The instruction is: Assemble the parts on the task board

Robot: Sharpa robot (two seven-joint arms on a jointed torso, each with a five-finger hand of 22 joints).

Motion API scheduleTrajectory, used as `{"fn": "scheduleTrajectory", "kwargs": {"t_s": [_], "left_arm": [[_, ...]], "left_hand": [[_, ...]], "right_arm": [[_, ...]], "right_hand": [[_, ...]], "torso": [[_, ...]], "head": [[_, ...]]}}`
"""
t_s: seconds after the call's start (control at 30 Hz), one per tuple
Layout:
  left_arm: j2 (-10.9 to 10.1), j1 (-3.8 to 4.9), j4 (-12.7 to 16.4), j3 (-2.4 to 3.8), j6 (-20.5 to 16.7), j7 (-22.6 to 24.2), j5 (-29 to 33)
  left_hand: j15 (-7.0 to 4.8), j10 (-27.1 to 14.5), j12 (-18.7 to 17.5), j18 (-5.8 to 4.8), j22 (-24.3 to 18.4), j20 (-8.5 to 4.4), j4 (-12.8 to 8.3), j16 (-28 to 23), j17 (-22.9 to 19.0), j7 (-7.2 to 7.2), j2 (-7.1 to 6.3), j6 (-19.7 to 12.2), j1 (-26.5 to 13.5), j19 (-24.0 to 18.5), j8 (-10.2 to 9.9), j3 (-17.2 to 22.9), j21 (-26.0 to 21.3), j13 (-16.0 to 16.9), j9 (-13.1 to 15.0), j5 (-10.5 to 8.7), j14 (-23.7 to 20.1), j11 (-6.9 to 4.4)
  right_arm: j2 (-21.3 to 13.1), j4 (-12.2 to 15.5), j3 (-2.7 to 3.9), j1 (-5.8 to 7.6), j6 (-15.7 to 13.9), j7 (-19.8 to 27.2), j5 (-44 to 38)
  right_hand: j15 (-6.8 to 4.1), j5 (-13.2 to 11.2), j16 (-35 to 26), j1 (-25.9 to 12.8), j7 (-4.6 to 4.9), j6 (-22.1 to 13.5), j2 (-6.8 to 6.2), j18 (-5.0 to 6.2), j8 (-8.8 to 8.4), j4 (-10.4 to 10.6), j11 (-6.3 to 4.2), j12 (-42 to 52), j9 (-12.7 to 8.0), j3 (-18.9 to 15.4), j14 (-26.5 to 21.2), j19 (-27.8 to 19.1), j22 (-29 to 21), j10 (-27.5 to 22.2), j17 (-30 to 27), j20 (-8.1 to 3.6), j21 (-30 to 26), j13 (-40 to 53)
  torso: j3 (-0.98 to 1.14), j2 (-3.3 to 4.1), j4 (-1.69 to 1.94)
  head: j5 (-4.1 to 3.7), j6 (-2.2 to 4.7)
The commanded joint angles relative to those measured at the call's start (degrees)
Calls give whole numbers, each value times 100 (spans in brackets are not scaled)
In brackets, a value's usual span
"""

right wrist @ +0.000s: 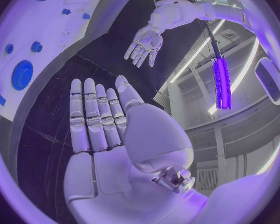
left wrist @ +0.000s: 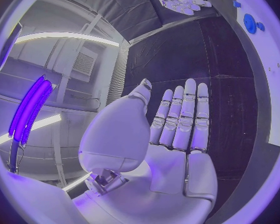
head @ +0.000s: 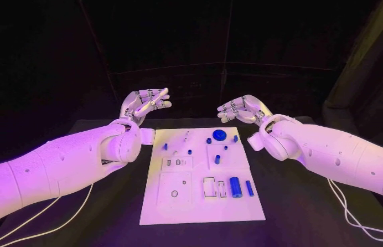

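The white task board (head: 200,202) lies in the middle of the black table. Small blue parts lie on it: a round disc (head: 218,134) near the far edge, a thick cylinder (head: 236,186) and a slim pin (head: 249,188) near the right side, and several smaller pieces between. My left hand (head: 145,104) hovers beyond the board's far left corner, fingers straight and apart, holding nothing; its flat palm (left wrist: 177,129) faces sideways. My right hand (head: 242,109) hovers beyond the far right corner, also empty, fingers extended (right wrist: 96,117). The disc (right wrist: 22,74) lies near it on the board.
Black table (head: 303,214) surrounds the board on both sides. White cables (head: 351,214) trail over the table from each arm near the front edge. A dark curtain stands behind the table.
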Motion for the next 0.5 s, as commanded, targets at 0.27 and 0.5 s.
{"fn": "scheduleTrajectory", "kwargs": {"t_s": [0.27, 0.5], "left_arm": [[-386, 10, 784, 1, 462, -214, -418], [-504, 9, 1133, -1, 551, -290, -439]], "left_hand": [[-97, 404, -132, 83, -63, -106, -288, -84, 137, -74, 33, 277, 153, 290, -94, -52, 4, -34, -90, -21, 342, -103], [-96, 414, -182, 79, -79, -111, -325, -118, 156, -69, 26, 283, 150, 311, -131, -68, -7, -41, -100, -21, 353, -98]], "right_arm": [[42, 21, 10, 259, 98, -810, -3167], [198, 13, 14, 355, 268, -1745, -4868]], "right_hand": [[-518, 292, 761, 37, -204, 459, -112, 66, -57, -189, -315, -155, -10, 62, 1653, 1239, 483, 726, 512, -577, 1018, 21], [-611, 239, 2276, -130, -232, 495, -229, 40, -268, -200, -386, -496, -21, 129, 1878, 1559, 1054, 779, 1517, -742, 1967, 14]], "torso": [[-42, 313, 85], [-53, 505, 157]], "head": [[-66, 57], [-132, 108]]}}
